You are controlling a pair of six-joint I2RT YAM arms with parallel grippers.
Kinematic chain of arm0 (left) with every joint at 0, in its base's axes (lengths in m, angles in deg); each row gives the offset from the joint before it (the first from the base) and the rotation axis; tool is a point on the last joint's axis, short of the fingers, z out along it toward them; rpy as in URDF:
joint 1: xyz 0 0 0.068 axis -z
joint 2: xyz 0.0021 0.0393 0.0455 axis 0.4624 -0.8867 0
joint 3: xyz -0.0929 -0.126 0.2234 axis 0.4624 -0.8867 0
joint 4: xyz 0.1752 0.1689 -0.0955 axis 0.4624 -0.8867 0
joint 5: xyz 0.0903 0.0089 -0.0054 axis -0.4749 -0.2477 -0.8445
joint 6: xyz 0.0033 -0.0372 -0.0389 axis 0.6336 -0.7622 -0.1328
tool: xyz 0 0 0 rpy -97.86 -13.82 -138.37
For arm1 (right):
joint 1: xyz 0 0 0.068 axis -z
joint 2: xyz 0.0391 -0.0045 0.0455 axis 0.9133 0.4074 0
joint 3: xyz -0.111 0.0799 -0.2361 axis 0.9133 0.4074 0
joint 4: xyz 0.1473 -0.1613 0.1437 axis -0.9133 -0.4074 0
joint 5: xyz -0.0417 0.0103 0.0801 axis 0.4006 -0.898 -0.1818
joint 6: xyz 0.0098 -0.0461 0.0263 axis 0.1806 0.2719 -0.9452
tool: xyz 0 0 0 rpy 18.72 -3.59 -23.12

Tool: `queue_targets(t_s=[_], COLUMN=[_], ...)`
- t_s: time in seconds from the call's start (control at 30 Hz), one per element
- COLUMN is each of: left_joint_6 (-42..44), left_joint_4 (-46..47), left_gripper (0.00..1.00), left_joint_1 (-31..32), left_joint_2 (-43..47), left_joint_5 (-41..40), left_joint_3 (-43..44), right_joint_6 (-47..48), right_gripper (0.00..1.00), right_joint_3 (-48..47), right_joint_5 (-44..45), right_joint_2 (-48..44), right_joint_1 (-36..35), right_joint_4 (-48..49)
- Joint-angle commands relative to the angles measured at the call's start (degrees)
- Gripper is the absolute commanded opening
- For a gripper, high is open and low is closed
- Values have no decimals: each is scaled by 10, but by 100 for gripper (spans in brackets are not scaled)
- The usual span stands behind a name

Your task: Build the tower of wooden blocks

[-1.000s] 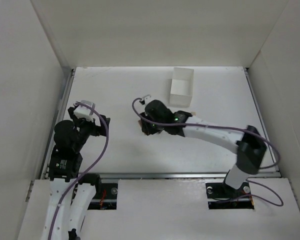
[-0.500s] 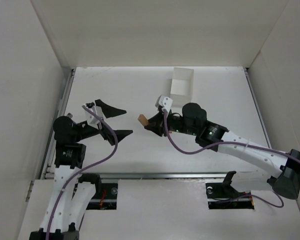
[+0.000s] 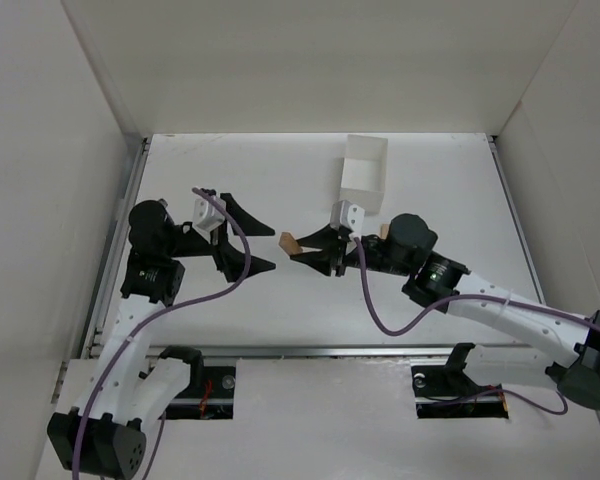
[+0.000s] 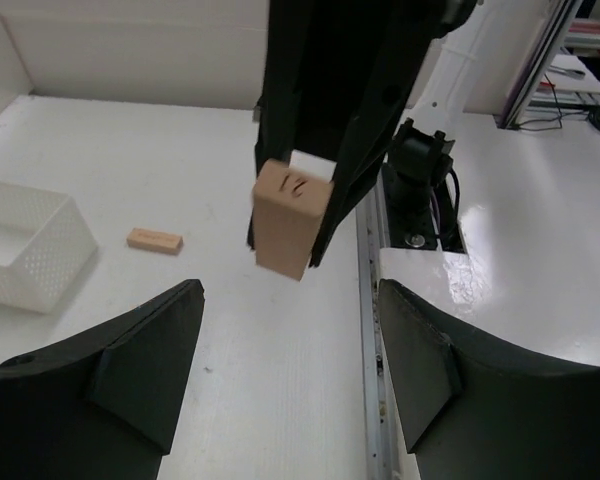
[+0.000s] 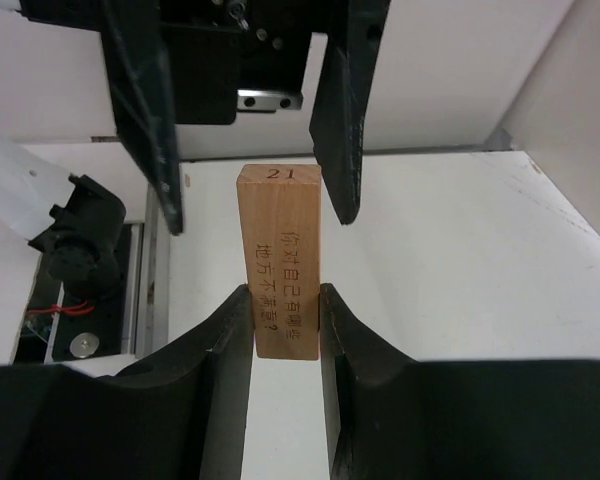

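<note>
My right gripper (image 3: 306, 248) is shut on a light tan wood block (image 3: 289, 242) and holds it above the table, pointing left. In the right wrist view the block (image 5: 280, 225) stands between the fingers (image 5: 220, 350), with printed writing and "21" on its end. My left gripper (image 3: 271, 248) is open and faces it, its two fingers just short of the block's free end. In the left wrist view the block (image 4: 284, 218) hangs ahead of the open left gripper (image 4: 290, 350). A second tan block (image 4: 155, 240) lies flat on the table. No dark reddish-brown block shows.
A white square box (image 3: 363, 175) stands at the back centre; it shows as a mesh-walled basket (image 4: 25, 250) in the left wrist view, beside the loose block. White walls enclose the table on three sides. A metal rail (image 3: 330, 351) runs along the near edge.
The right arm has swung from pointing down to reaching left with the block. The left arm has unfolded, partly closed its gripper and moved right towards the block.
</note>
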Motion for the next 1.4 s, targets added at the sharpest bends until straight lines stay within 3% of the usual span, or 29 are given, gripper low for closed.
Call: queue_targets(t_s=[0.0, 0.17, 0.23, 0.43, 0.67, 0.77, 1.0, 1.1, 1.13, 1.2, 1.23, 1.37], left_joint_6=[-20, -126, -132, -102, -135, -135, -116, -83, -71, -36, -24, 23], left_joint_4=[113, 220, 227, 183, 239, 239, 199, 156, 145, 107, 96, 65], left_gripper=[67, 64, 61, 63, 61, 53, 4, 0, 0, 0, 0, 0], left_joint_1=[20, 48, 48, 48, 48, 48, 48, 48, 48, 48, 48, 48], left_joint_2=[40, 47, 47, 36, 26, 25, 25, 25, 25, 25, 25, 19], left_joint_5=[5, -42, -47, -67, -93, -73, -59, -59, -59, -72, -92, -130], left_joint_3=[2, -34, -40, -46, -46, -46, -40, -35, -28, -23, -23, -23], right_joint_6=[8, 8, 8, 8, 8, 8, 8, 3, 2, -9, -14, -35], right_gripper=[0, 0, 0, 0, 0, 0, 0, 0, 1, 13, 24, 45], right_joint_3=[-23, -35, -40, -40, -40, -45, -45, -45, -45, -45, -45, -38], right_joint_5=[-22, -35, -35, -35, -46, -46, -41, -30, -24, -7, 12, 54], right_joint_2=[8, 24, 24, 29, 34, 34, 34, 34, 34, 34, 34, 34], right_joint_1=[-1, -1, -6, -6, -11, -17, -17, -17, -17, -17, -17, -17], right_joint_4=[49, 49, 49, 54, 54, 54, 60, 60, 53, 44, 44, 37])
